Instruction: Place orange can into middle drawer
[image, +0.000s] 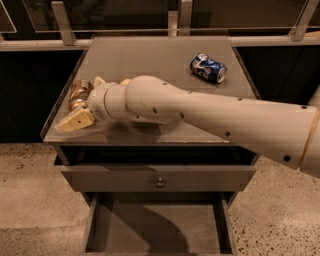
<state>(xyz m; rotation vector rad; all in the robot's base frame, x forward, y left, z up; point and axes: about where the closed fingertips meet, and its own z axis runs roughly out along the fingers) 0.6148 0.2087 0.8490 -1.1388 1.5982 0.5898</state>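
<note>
The orange can (79, 93) stands near the left edge of the cabinet top (150, 55), coppery and shiny. My gripper (81, 104) is at the can, reaching in from the right at the end of the thick cream arm (210, 115), and the can sits within it. The middle drawer (200, 232) is pulled open at the bottom of the view, below and to the right of the gripper; its grey floor is bare and partly in the arm's shadow.
A blue-and-white can (208, 68) lies on its side at the back right of the cabinet top. A shut drawer front with a small round knob (160, 182) sits above the open drawer. A railing (175, 40) runs behind the cabinet. Speckled floor (30, 200) lies on both sides.
</note>
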